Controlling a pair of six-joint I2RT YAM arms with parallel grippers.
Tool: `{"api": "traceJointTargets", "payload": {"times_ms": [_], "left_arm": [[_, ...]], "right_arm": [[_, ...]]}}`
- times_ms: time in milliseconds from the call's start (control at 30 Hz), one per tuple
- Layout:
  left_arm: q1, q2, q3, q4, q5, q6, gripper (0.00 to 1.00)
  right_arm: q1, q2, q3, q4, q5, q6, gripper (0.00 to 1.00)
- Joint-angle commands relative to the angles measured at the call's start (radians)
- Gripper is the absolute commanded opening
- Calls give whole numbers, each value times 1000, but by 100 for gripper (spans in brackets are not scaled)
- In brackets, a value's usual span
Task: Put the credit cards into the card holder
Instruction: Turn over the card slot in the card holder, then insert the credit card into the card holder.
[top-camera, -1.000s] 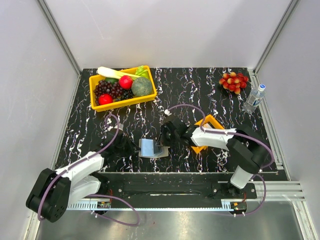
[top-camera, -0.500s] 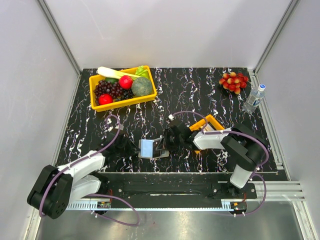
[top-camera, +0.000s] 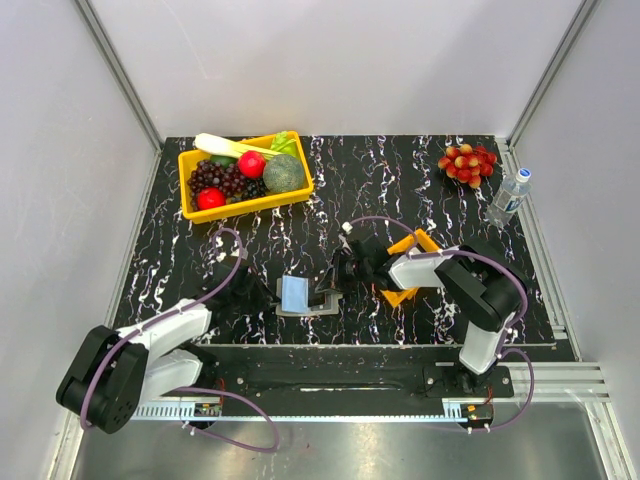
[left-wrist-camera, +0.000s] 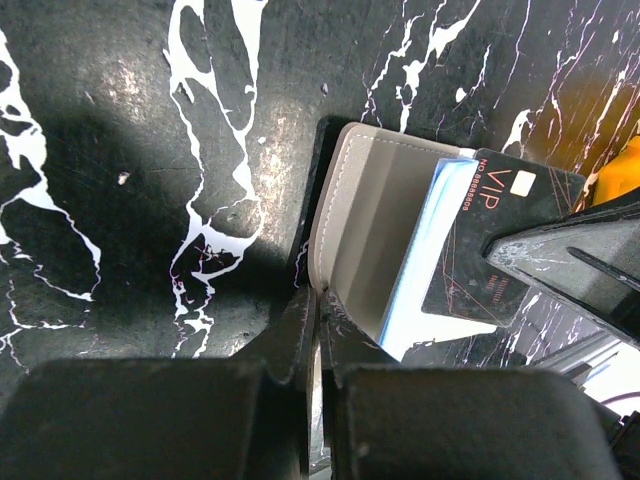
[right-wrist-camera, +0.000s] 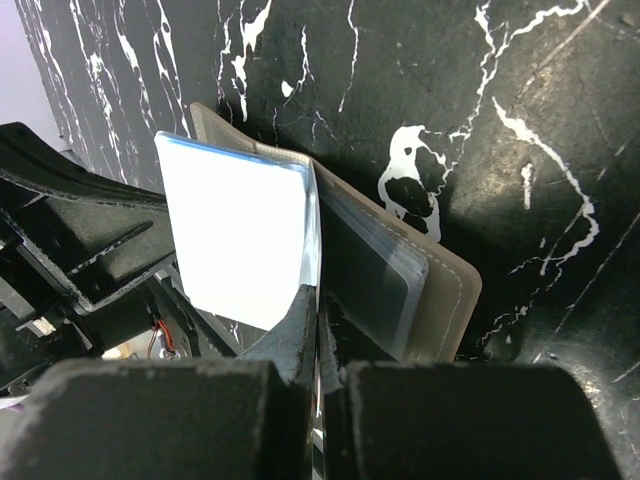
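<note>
my left claw (left-wrist-camera: 312, 318) pinches the wallet (left-wrist-camera: 368, 225) open, my right claw (right-wrist-camera: 318, 310) pinches the dark card (left-wrist-camera: 478, 262); i should slide it in straight.

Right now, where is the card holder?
In the top view, the card holder lies open between the left claw and the right claw, just left of the orange tray.

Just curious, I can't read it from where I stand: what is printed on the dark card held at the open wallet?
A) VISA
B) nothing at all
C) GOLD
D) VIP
D: in the left wrist view, the dark card at the card holder shows the letters VIP near its corner.
</note>
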Motion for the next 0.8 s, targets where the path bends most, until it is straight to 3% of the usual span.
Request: {"api": "traceJointTargets", "payload": {"times_ms": [0, 267, 767], "left_arm": [[-4, 27, 21, 7, -28, 13, 0], [-4, 33, 32, 4, -31, 13, 0], [-4, 14, 26, 3, -28, 12, 0]], "right_arm": [[21, 38, 1, -24, -32, -52, 0], [58, -74, -8, 2, 9, -80, 0], [46, -67, -14, -58, 135, -34, 0]]}}
